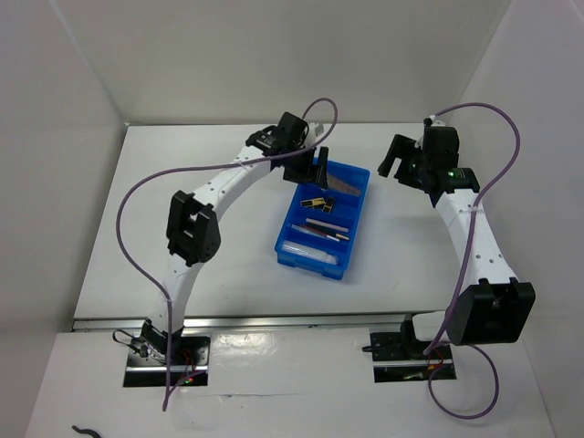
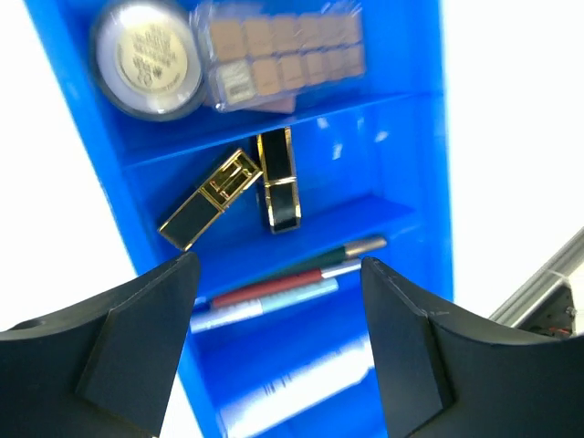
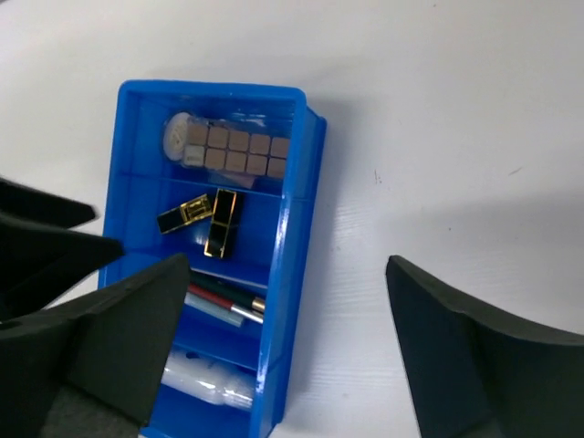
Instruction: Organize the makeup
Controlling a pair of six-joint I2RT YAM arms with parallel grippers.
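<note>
Left end effector [image 2: 278, 274]: fingers spread wide, empty, over blue bin [image 2: 411, 155]; nearer arm.
Right end effector [image 1: 397, 157]: spread wide, empty, upper right of bin.
Thin pencils [image 2: 292, 278]: long axis across bin.

Blue divided bin [image 3: 294, 228] on white table [image 1: 392, 255]

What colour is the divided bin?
The bin is plain blue, clearest in the right wrist view.
</note>
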